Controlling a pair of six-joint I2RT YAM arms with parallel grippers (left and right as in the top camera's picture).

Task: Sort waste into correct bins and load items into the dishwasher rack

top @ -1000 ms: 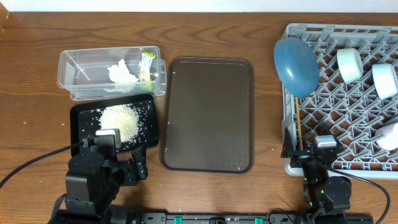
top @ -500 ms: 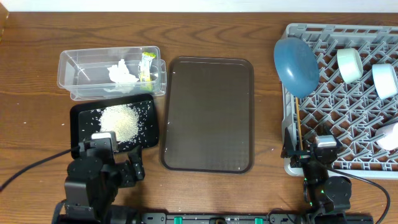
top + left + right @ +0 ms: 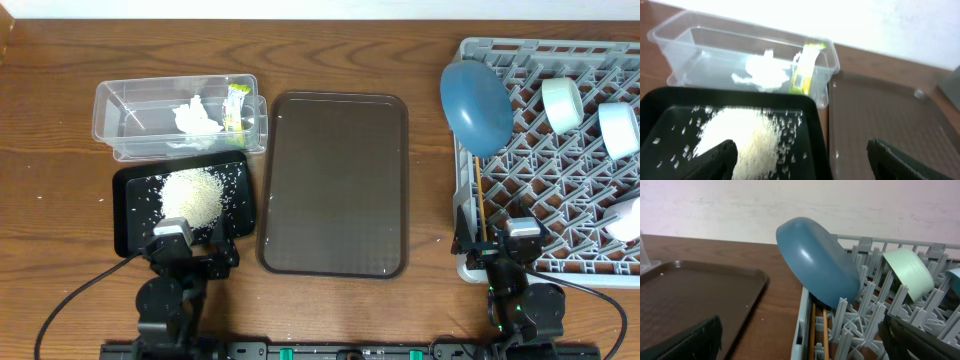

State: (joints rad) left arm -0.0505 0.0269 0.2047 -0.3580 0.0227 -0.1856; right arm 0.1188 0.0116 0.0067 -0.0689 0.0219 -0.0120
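The clear tub (image 3: 125, 108) holds the crumpled white tissue (image 3: 196, 117) and the yellow-green wrapper (image 3: 237, 104); both also show in the left wrist view, the tissue (image 3: 762, 72) and the wrapper (image 3: 805, 70). The black tray (image 3: 133, 190) holds the white rice grains (image 3: 195, 195). The grey dishwasher rack (image 3: 590, 170) holds the dark blue bowl (image 3: 476, 106), the mint-green bowl (image 3: 562, 104), the light blue bowl (image 3: 618, 130), the pinkish-white cup (image 3: 630, 220) and the chopsticks (image 3: 481, 205). My left gripper (image 3: 800, 160) is open and empty over the black tray's front right corner. My right gripper (image 3: 800, 342) is open and empty at the rack's front left corner.
The larger brown serving tray (image 3: 335, 183) lies empty between the bins and the rack. A few stray rice grains lie on the wood left of the black tray. Both arms sit low at the table's front edge.
The left gripper has moved a little away from the front edge, still over the black tray. The right arm has not moved.
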